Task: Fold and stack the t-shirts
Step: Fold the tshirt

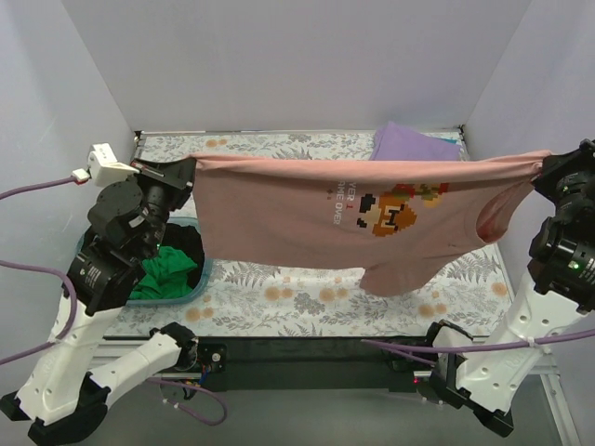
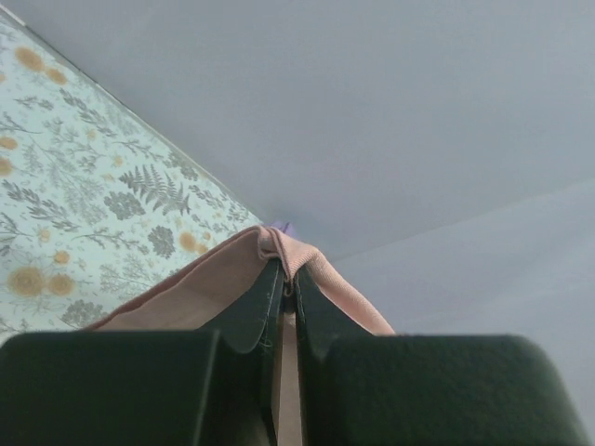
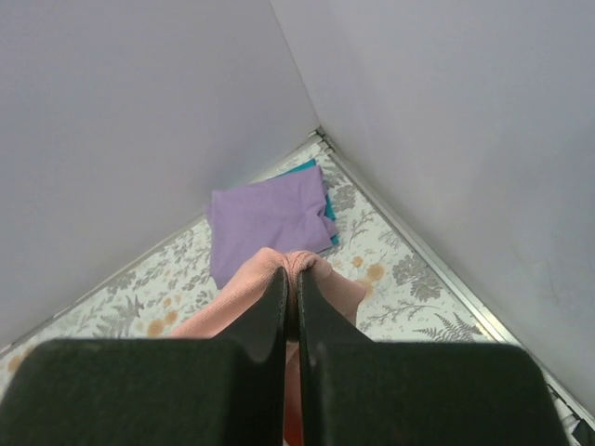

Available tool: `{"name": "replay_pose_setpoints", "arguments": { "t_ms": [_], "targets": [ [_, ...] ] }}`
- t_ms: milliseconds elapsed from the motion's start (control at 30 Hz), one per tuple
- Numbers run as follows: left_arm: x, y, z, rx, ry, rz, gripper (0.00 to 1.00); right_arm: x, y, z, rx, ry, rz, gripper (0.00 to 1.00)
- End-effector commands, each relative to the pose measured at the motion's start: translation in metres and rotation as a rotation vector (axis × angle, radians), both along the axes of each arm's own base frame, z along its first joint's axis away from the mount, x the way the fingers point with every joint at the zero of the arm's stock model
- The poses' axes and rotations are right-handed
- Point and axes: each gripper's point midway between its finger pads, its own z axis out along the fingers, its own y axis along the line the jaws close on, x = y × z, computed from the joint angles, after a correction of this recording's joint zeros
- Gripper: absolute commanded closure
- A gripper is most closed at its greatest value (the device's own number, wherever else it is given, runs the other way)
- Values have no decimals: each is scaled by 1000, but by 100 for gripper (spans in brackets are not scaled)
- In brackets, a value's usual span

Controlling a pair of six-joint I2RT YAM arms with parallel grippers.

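Observation:
A dusty-pink t-shirt (image 1: 307, 218) with an orange pixel print hangs stretched in the air between both arms, above the table. My left gripper (image 1: 186, 173) is shut on its left corner, seen in the left wrist view (image 2: 288, 269). My right gripper (image 1: 542, 170) is shut on its right corner, seen in the right wrist view (image 3: 293, 269). A folded lavender-purple t-shirt (image 1: 414, 141) lies at the back right, over a teal cloth (image 3: 323, 200); it also shows in the right wrist view (image 3: 265, 218). A bright green t-shirt (image 1: 165, 274) lies crumpled in the basket.
A teal plastic basket (image 1: 203, 277) stands at the left, under the left arm, with green and black cloth in it. The table (image 1: 279, 297) has a fern-and-flower print cover. White walls close the back and both sides.

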Motion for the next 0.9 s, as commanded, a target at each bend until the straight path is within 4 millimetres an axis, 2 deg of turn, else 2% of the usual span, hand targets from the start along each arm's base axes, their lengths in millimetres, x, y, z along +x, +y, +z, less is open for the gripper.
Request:
{"name": "replay_pose_setpoints", "arguments": {
  "t_ms": [0,33,100,133,167,233,267,300,333,367,400,433,467,533,567,600,633,667,700,733,767,800,833,867],
  "targets": [
    [27,8,-18,91,63,113,100,36,-1,-10,23,21,106,99],
    [43,0,-33,126,109,121,100,47,6,-15,41,24,175,99],
    [60,-1,-37,154,122,160,100,70,4,-15,24,15,240,99],
    [77,-1,-36,179,128,168,100,84,3,-15,15,17,283,99],
    [89,3,-44,188,147,194,100,82,7,-6,-5,-1,295,99],
    [107,0,-16,177,80,155,100,101,1,-1,-7,0,302,99],
    [124,2,-16,188,82,159,100,106,2,10,-19,-20,317,99],
    [131,1,-6,192,58,148,100,117,1,29,-19,-55,328,99],
    [134,-3,26,190,-6,129,100,122,8,44,-30,-87,359,99],
    [146,-5,26,205,4,130,100,136,1,47,-15,-91,359,99],
    [149,-6,39,210,-16,132,100,129,6,81,-48,-169,359,99],
    [145,-3,62,210,-58,138,100,131,4,91,-54,-193,350,99],
    [146,-2,71,212,-72,140,100,136,1,95,-50,-206,347,99],
    [147,-4,78,216,-90,130,100,137,9,107,-58,-248,395,99],
    [146,-3,75,220,-84,130,100,134,15,107,-56,-256,416,99],
    [141,-2,75,218,-87,128,100,145,12,80,-8,-204,431,99],
    [141,-3,69,215,-87,120,100,149,13,62,18,-177,441,99],
    [146,-5,40,238,-33,113,100,138,18,67,-17,-214,441,99],
    [147,-5,21,250,1,112,100,137,16,53,-14,-192,434,99],
    [140,-2,17,242,-7,114,100,145,11,11,34,-114,426,99],
    [140,-2,1,236,16,116,100,134,17,11,-20,-129,437,99],
    [141,-3,-53,272,110,100,100,133,17,-11,-10,-96,440,99],
    [135,-1,-56,257,82,105,100,136,16,-60,42,-11,446,99],
    [133,-1,-83,240,123,101,100,125,21,-77,35,9,451,99]
  ]
}}
